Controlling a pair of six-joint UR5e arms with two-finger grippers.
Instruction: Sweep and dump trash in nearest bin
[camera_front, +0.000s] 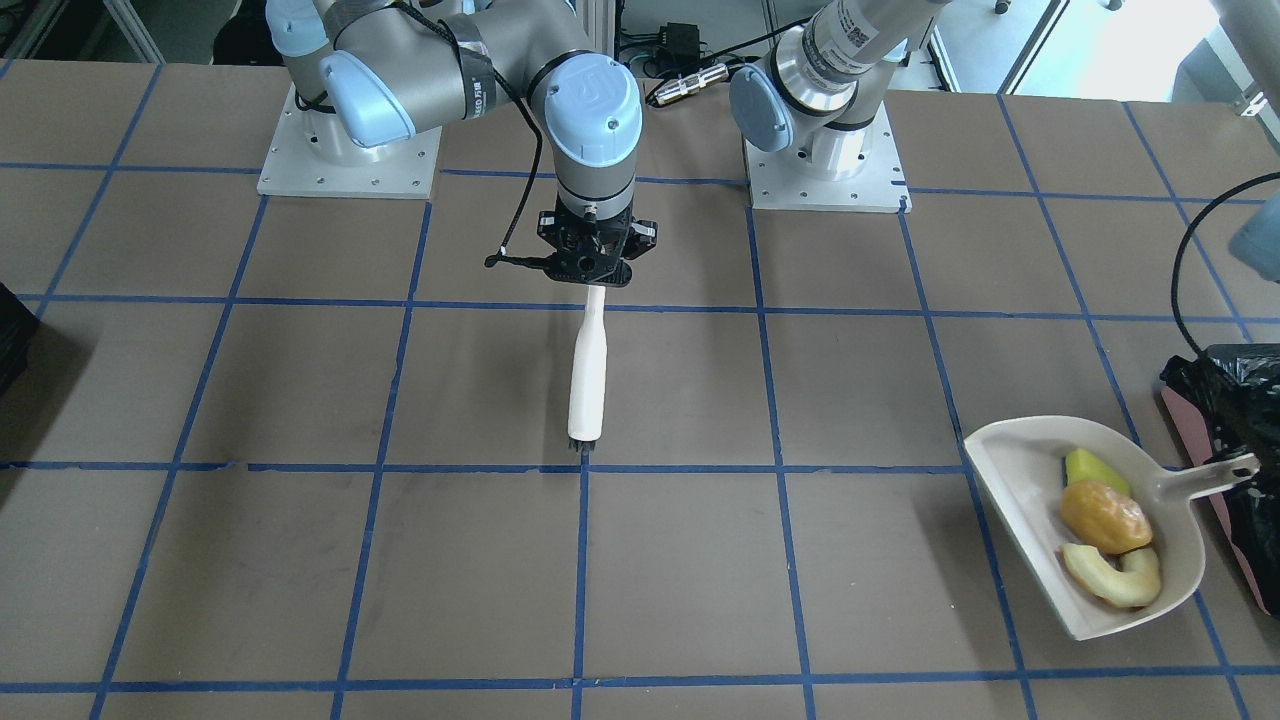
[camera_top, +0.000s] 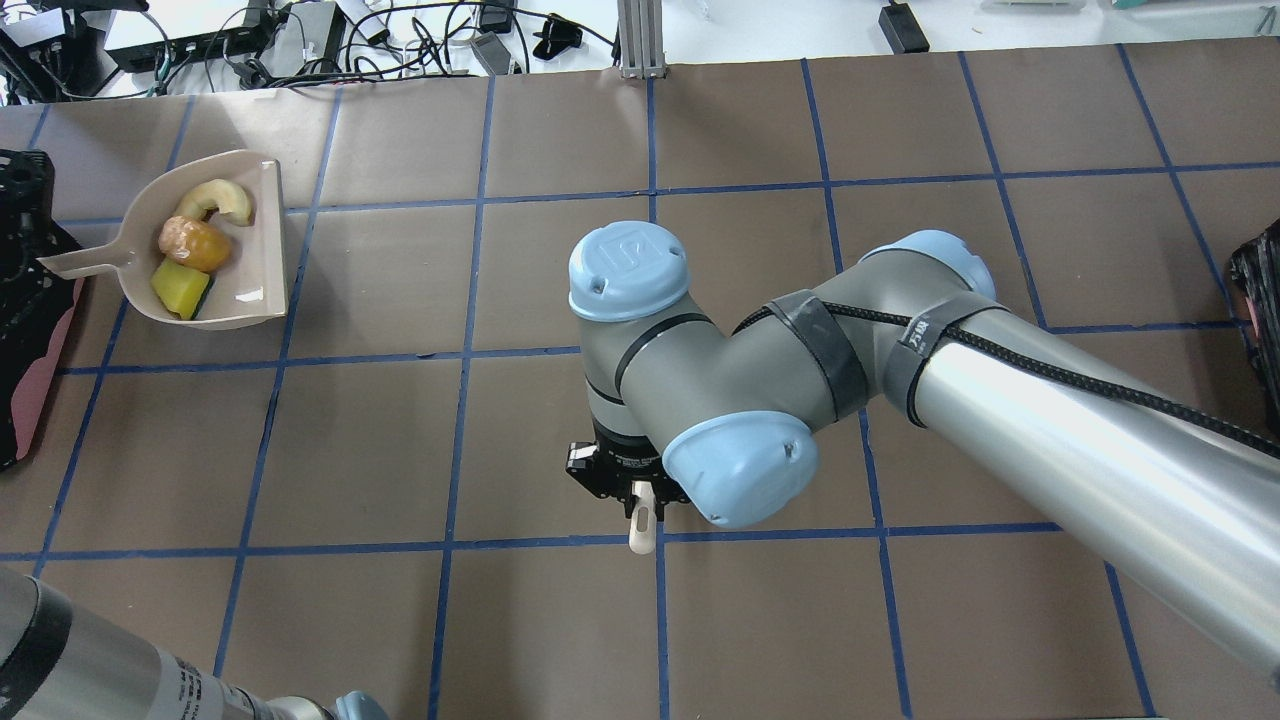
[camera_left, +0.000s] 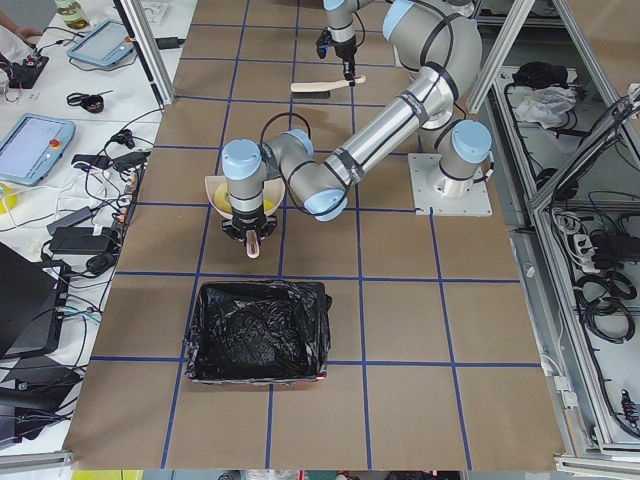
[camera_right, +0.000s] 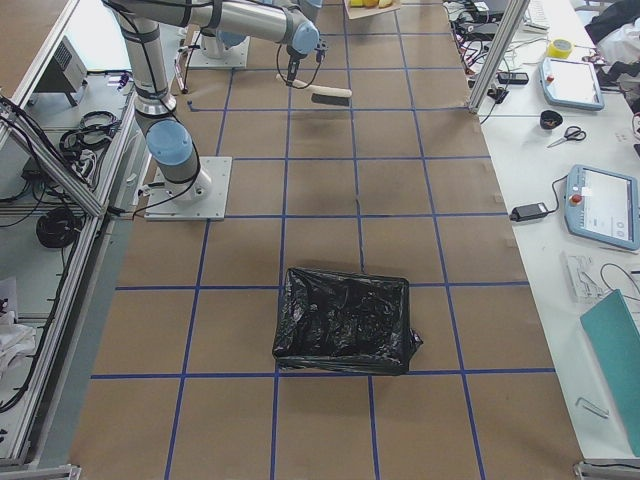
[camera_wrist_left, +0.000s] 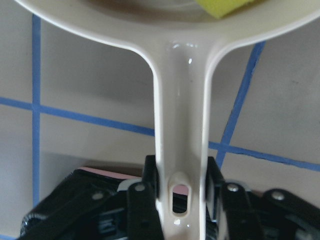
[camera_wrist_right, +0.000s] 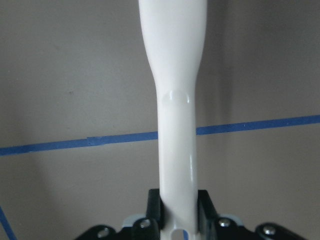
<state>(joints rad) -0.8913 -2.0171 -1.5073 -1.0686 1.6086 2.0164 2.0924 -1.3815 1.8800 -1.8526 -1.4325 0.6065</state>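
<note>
Orange lump (camera_front: 1105, 515), yellow wedge (camera_front: 1095, 467), beige chunk (camera_front: 1115, 582) clustered in cream dustpan (camera_front: 1010, 470), black-lined pink-sided bin (camera_left: 256, 290) just beside handle

counter (camera_front: 300, 400): brown, with blue tape lines making squares
side table (camera_right: 560, 300): white, next to the counter
screens (camera_right: 598, 207): two, blue edges, lying on the side table
scissors (camera_right: 567, 136): between the screens
tape roll (camera_right: 559, 47): yellow
wires (camera_top: 300, 30): black, heaped past the counter
black-bagged boxes (camera_right: 345, 320): two, at opposite ends of the counter
</note>
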